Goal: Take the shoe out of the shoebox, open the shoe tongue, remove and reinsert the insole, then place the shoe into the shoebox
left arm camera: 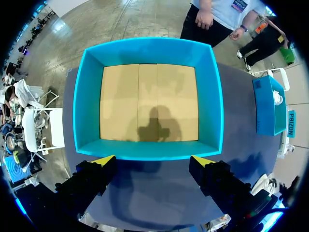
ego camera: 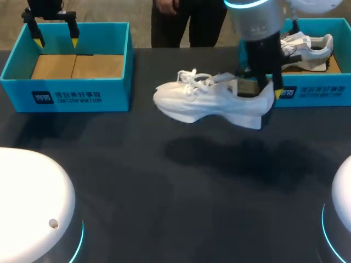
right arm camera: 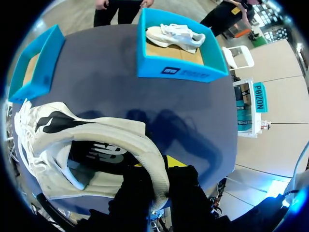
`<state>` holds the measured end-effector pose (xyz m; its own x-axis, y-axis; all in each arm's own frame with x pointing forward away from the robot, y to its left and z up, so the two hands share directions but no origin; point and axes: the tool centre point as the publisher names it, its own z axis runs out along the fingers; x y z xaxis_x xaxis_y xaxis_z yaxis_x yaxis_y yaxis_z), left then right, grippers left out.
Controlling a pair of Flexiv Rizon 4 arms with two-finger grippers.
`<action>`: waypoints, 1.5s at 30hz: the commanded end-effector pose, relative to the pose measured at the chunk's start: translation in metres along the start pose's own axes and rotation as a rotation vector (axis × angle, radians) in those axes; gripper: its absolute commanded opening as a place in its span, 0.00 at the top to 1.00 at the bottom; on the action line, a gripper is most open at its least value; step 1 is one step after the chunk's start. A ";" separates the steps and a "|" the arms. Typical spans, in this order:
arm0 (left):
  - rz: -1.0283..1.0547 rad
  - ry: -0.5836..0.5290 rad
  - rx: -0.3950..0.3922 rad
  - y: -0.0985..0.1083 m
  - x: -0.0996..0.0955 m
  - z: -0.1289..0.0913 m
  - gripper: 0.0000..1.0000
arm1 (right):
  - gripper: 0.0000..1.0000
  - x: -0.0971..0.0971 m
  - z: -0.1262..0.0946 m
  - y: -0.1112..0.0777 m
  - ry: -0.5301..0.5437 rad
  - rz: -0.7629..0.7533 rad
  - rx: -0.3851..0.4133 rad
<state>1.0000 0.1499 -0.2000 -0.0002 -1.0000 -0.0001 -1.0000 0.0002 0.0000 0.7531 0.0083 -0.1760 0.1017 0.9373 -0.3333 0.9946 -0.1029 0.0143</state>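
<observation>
A white sneaker (ego camera: 211, 101) hangs above the dark table, toe toward the left, its shadow on the cloth below. My right gripper (ego camera: 262, 87) is shut on the heel collar; in the right wrist view the white heel rim (right arm camera: 153, 166) is pinched between the fingers and the dark insole (right arm camera: 104, 154) shows inside the white sneaker (right arm camera: 58, 140). A second white shoe (ego camera: 307, 46) lies in the right blue shoebox (ego camera: 312, 90), also seen as shoe (right arm camera: 175, 35) in box (right arm camera: 178, 70). My left gripper (ego camera: 55, 35) hovers open over the empty left shoebox (ego camera: 68, 90); its gripper (left arm camera: 152, 166) stands above the box's near wall (left arm camera: 145, 150).
White rounded robot bases sit at the near left (ego camera: 30, 203) and near right (ego camera: 343, 203) corners. The dark tabletop (ego camera: 181, 197) lies between the two boxes and the bases.
</observation>
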 end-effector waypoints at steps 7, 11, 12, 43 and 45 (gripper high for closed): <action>0.000 0.000 0.000 0.000 0.000 0.000 0.00 | 1.00 0.040 0.005 -0.020 -0.005 0.010 0.010; 0.000 0.000 0.000 0.000 0.000 0.000 0.00 | 1.00 0.048 0.010 -0.027 0.007 0.007 0.016; 0.000 0.000 0.000 0.000 0.000 0.000 0.00 | 1.00 0.049 0.011 -0.028 0.001 0.006 0.015; 0.000 0.000 0.000 0.000 0.000 0.000 0.00 | 1.00 0.084 0.147 -0.022 -0.078 0.040 0.023; 0.000 0.000 0.000 0.000 0.000 0.000 0.00 | 1.00 0.084 0.153 -0.021 -0.063 0.055 0.023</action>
<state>1.0000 0.1499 -0.2000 -0.0001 -1.0000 -0.0001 -1.0000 0.0001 0.0000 0.7350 0.0357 -0.3387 0.1485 0.9072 -0.3937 0.9878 -0.1547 0.0159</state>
